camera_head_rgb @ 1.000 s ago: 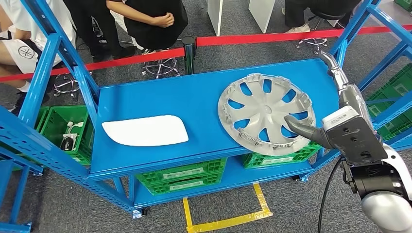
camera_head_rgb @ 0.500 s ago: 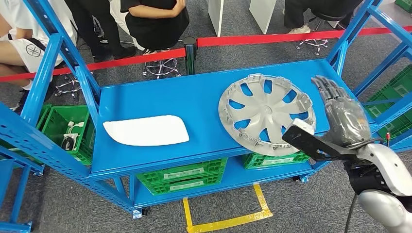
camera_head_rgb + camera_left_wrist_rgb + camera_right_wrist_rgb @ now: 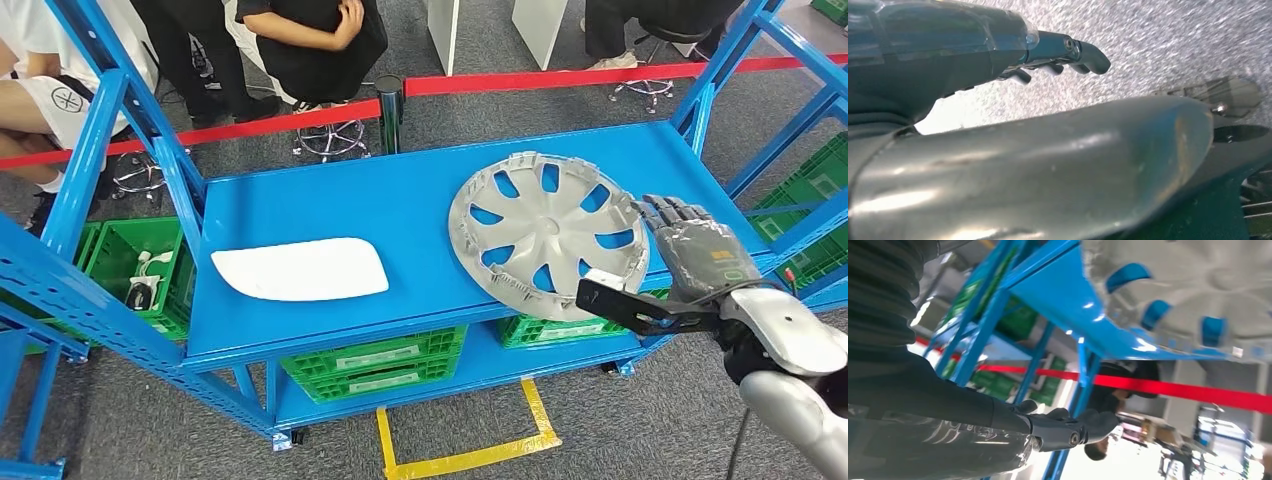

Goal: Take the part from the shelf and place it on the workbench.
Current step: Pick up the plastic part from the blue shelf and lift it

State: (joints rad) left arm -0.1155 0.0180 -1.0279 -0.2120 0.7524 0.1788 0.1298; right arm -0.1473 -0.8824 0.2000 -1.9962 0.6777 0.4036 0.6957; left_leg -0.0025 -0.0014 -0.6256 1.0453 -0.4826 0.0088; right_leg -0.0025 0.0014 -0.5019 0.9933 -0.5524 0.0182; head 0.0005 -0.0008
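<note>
A silver wheel cover [image 3: 548,232] lies flat on the right half of the blue shelf top [image 3: 400,200], its front rim hanging slightly over the shelf's edge. My right hand [image 3: 695,255] hovers at the cover's right rim with its fingers [image 3: 668,212] spread; it holds nothing. In the right wrist view the cover [image 3: 1198,285] sits beyond the hand's dark fingers [image 3: 1068,427]. A white curved panel [image 3: 300,268] lies on the shelf's left half. My left hand [image 3: 1013,120] hangs over grey floor, fingers extended, empty.
Blue uprights [image 3: 715,70] frame the shelf at both ends. Green crates [image 3: 375,365] fill the lower level and the side racks. A red barrier tape [image 3: 540,78] runs behind, with seated people [image 3: 310,40] beyond it. Yellow tape [image 3: 460,455] marks the floor in front.
My right hand has turned over and dropped from above the shelf's right end to the wheel cover's right rim. The cover and panel have not moved.
</note>
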